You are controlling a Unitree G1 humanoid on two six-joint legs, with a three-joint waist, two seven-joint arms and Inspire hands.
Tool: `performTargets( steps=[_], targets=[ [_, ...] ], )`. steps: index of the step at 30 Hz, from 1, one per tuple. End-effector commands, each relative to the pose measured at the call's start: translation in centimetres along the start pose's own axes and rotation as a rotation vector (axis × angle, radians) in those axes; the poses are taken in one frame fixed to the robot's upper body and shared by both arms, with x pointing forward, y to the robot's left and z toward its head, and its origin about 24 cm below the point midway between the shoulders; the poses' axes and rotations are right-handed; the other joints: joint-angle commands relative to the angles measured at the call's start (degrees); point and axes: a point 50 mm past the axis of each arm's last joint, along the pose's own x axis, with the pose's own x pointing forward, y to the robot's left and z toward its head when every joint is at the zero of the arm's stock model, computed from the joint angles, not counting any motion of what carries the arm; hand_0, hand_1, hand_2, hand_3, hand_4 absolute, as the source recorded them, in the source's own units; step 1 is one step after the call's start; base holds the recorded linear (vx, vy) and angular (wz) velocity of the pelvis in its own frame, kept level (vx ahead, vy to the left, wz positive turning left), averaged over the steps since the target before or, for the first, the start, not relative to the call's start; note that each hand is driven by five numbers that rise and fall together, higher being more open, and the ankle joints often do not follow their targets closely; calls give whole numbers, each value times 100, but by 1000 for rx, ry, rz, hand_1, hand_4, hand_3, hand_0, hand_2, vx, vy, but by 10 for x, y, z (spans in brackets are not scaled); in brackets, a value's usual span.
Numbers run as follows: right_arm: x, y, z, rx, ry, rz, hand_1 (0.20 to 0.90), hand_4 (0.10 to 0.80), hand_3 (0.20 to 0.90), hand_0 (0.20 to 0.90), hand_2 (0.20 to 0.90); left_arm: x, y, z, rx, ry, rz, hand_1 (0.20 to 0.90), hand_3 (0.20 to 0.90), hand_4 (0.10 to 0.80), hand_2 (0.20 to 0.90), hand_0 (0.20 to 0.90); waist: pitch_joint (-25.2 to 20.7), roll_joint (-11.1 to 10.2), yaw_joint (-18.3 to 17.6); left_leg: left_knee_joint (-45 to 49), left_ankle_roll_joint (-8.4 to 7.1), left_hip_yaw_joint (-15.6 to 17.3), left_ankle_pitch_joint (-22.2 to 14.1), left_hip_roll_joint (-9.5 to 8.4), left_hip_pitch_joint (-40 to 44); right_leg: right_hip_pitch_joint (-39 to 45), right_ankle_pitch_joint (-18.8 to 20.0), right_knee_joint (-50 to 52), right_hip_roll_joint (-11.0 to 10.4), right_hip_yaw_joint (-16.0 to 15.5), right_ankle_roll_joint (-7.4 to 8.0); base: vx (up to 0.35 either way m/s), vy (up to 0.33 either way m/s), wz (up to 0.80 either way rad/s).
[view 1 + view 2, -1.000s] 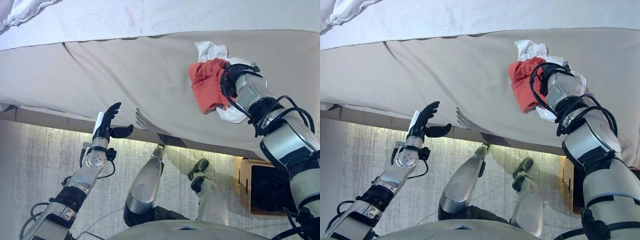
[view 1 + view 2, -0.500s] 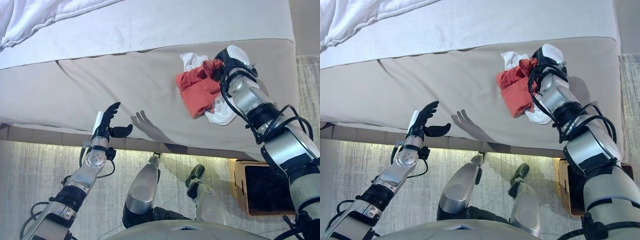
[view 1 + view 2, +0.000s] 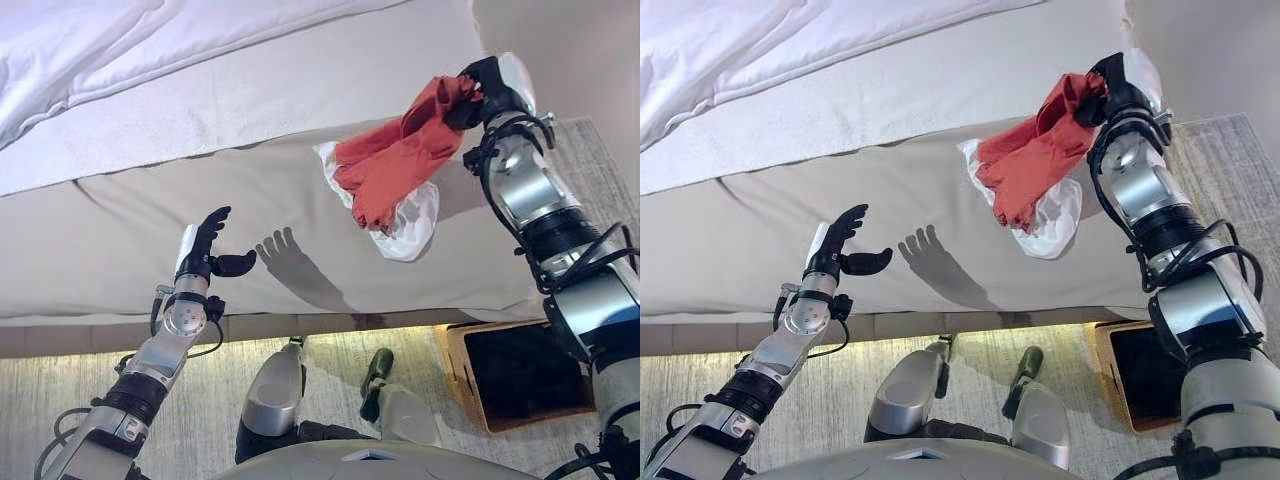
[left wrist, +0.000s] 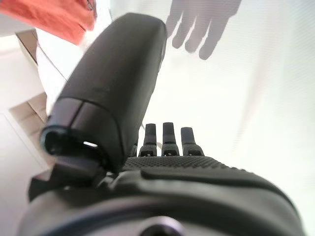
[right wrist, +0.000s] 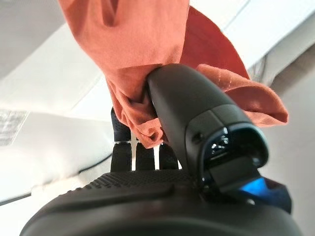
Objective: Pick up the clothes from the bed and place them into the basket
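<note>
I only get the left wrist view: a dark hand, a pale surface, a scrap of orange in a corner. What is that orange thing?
Observer: An orange-red garment, dangling from the right hand above the side of the bed.
Operator: Is it actually gripped, or just draped over?
Observer: Gripped. The right wrist view shows the thumb pressing the cloth against the fingers.
Operator: Anything else coming along with it?
Observer: No, a white garment lies on the bed beneath the orange one.
Operator: Where is it all meant to go?
Observer: A basket sits on the floor beside the bed, below the right arm. The left hand hangs open and empty.
</note>
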Motion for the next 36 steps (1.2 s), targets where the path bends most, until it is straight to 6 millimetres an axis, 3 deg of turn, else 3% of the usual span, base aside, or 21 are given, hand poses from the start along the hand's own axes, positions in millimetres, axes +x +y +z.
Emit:
performTargets(
  steps=[1, 10, 19, 26, 30, 36],
  targets=[
    [0, -37, 18, -7, -167, -175, 300, 100, 200, 300, 300, -14, 0, -18, 36, 15, -9, 900, 900, 800, 900, 900, -1606, -186, -94, 51, -93, 209, -676, 284, 181, 67, -79, 159, -200, 67, 90, -25, -8, -19],
    [-3, -121, 35, 48, -227, -443, 300, 100, 200, 300, 300, -15, -6, -28, 25, 34, -25, 900, 900, 800, 900, 900, -2014, -243, -590, -233, -271, 494, -623, 443, 403, 131, 68, -223, -22, 314, 117, -19, 2, -12],
    [-16, -175, 41, 100, -250, -668, 300, 100, 200, 300, 300, -14, -22, -37, 25, 72, -65, 900, 900, 800, 900, 900, -2225, -244, -1163, -233, -357, 954, -807, 540, 647, 50, 247, -559, 141, 800, 158, -3, -3, -28],
    [-17, -187, 17, 67, -152, -668, 300, 100, 200, 300, 300, -6, -26, -31, 29, 55, -84, 900, 900, 800, 900, 900, -2267, -258, -1504, -233, -368, 1195, -878, 575, 727, -100, 290, -559, 272, 1169, 145, -27, -20, -31],
    [-18, -183, -1, 11, -93, -616, 300, 100, 200, 300, 300, -2, -28, -27, 33, 39, -98, 900, 900, 800, 900, 900, -2266, -252, -1691, -233, -355, 1284, -888, 581, 747, -151, 296, -548, 359, 1374, 119, -29, -16, -30],
    [-25, -160, -59, -7, 83, -464, 300, 100, 200, 300, 300, 6, -31, -18, -10, 35, -89, 900, 900, 800, 900, 900, -2239, -241, -2014, -233, -349, 1531, -931, 601, 846, -217, 300, -518, 489, 1661, 75, -23, -39, -21]
  ],
)
